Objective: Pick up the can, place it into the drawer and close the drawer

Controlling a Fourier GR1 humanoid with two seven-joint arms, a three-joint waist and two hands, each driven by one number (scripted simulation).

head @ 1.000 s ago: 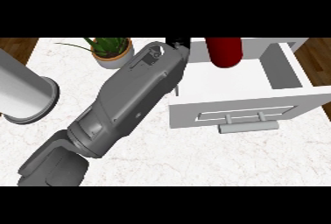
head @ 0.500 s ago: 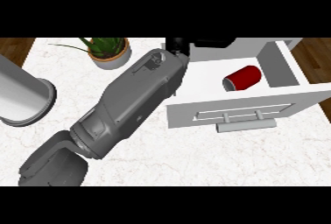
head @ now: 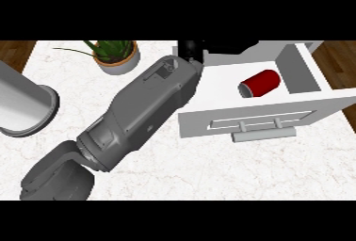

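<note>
The red can [head: 260, 83] lies on its side inside the open drawer [head: 304, 70]. Its round end points toward the lower left. It rests on the drawer's white floor, near the middle, and nothing touches it.

The drawer is pulled out over the white marble surface [head: 208, 160]. Its front panel [head: 257, 120] faces the bottom of the view and has a grey bar handle [head: 262, 135] just below it. A tall white side wall of the drawer stands to the right of the can.

One big grey forearm [head: 142, 115] comes up from the lower left and crosses the surface at a slant. It ends in a black hand [head: 191, 48] at the top of the view, just beside the back left corner of the drawer. Which hand this is cannot be told. Only a small dark part of it shows, so it is not possible to tell if the fingers are apart or together. The hand is apart from the can.

The forearm lies between the drawer and the things on the left. A green plant in a grey pot [head: 116, 59] stands near the top, close to the arm. A big shiny metal cylinder [head: 21, 106] stands at the left edge, well apart from the drawer. Brown wood floor [head: 14, 52] shows past the corners of the surface.
</note>
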